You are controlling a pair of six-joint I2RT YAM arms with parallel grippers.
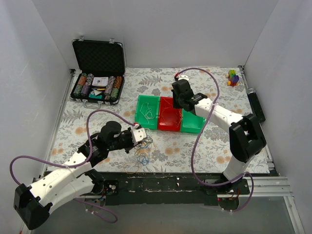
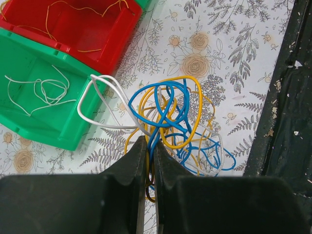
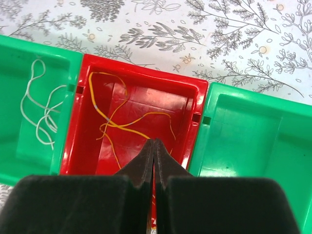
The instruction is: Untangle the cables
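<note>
1. Left jaws: clenched on the tangle (image 2: pixel 180 126) of blue, yellow and white cables.
2. The tangle hangs over the floral counter (image 2: pixel 219 48), just beside a green bin (image 2: pixel 29 63).
3. Right jaws: pressed shut, nothing seen between them, above the red bin (image 3: pixel 180 97), which holds a yellow cable (image 3: pixel 100 113).

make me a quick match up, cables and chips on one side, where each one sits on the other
Things:
1 blue cable
2 thin yellow cable
3 thin white cable
4 poker chips

Places:
a red bin
b black case
c green bin on the left
d tangle held over the table

Pairs: 1-d, 2-a, 3-c, 4-b
</note>
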